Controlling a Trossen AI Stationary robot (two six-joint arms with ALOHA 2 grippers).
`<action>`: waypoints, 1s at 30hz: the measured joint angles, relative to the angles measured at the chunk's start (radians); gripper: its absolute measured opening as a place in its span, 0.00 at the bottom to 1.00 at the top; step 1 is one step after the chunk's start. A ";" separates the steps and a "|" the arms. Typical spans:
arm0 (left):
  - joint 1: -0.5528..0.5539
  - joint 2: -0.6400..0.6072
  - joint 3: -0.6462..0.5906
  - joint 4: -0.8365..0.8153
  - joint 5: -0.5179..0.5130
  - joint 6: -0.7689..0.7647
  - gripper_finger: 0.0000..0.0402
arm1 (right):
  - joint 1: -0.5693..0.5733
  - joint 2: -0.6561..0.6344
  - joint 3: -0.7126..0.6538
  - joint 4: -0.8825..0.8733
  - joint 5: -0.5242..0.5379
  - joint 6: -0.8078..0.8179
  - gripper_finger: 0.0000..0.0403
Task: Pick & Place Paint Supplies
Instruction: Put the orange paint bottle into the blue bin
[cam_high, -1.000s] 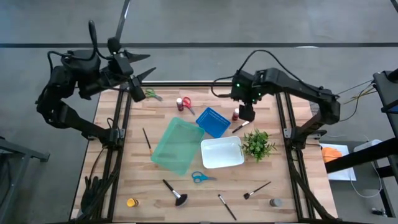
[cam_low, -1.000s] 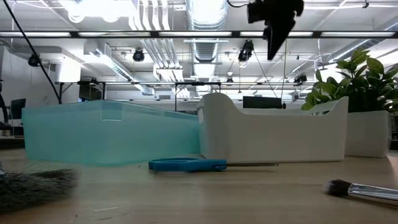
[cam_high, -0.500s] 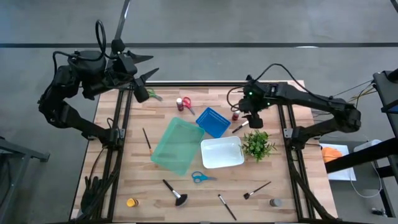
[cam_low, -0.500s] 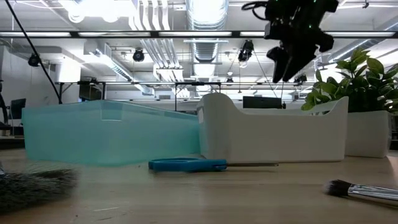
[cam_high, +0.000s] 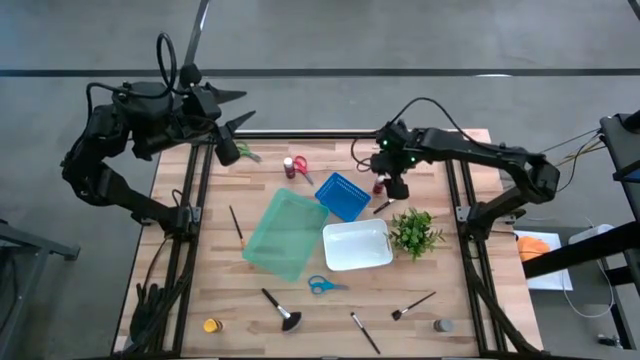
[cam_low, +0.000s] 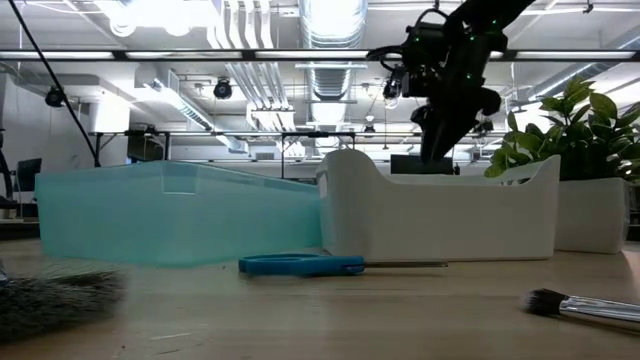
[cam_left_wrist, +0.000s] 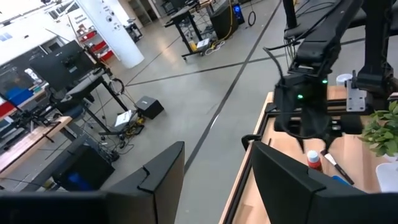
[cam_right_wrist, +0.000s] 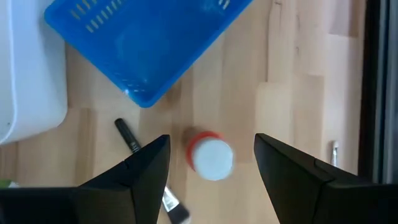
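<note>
The right tool (cam_right_wrist: 211, 165) is held with its dark fingers apart directly above a small round white-capped red paint bottle (cam_right_wrist: 209, 155) standing on the pale wooden plank worktop (cam_high: 450, 280), nothing being clamped. Just beside that tool a blue slotted plastic basket (cam_high: 342, 195) is seen empty, with a translucent teal rectangular tub (cam_high: 285, 234) and a white smooth plastic bin (cam_high: 357, 246) beyond it, no contents visible in either. The left tool (cam_high: 228, 150) is held with fingers apart off the worktop's far corner, near green-handled scissors (cam_high: 245, 152).
</note>
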 joint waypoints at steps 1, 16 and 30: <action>0.000 0.000 0.000 -0.002 0.000 -0.002 0.48 | -0.009 0.005 0.001 0.001 -0.013 -0.001 0.58; 0.000 0.000 0.000 -0.015 0.004 -0.009 0.48 | -0.027 0.038 -0.067 0.062 -0.031 0.009 0.58; 0.000 0.000 0.000 -0.022 0.007 -0.027 0.48 | -0.027 0.041 -0.099 0.074 -0.002 0.015 0.58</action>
